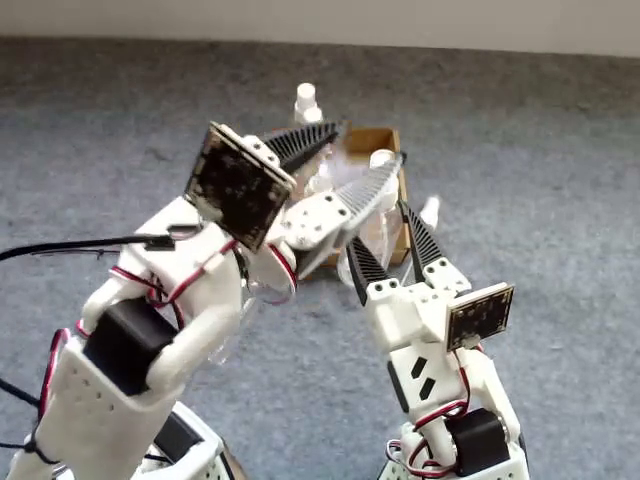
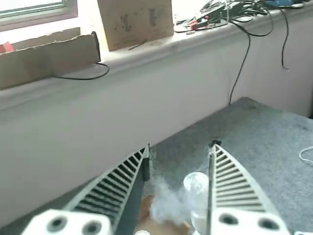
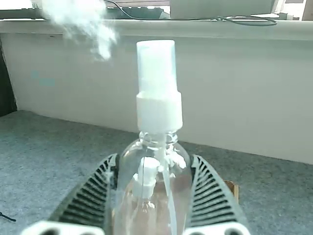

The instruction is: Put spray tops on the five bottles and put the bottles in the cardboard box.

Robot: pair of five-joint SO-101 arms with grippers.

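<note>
Right claw (image 3: 154, 159) clamped on a topped bottle (image 3: 154, 191) beside the cardboard box (image 1: 386, 137).
Left claw (image 2: 180, 146), spread apart, hangs over the box; another bottle (image 1: 306, 103) stands beyond.

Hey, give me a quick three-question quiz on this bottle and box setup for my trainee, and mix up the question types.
1. True or false: the bottle held by the right gripper already has its spray top on.
2. The left gripper is: A) open, B) shut on a bottle, C) shut on a spray top.
3. Fill in: in the high view, the left gripper hangs above the ______.
Key: 1 true; 2 A; 3 cardboard box.
</note>
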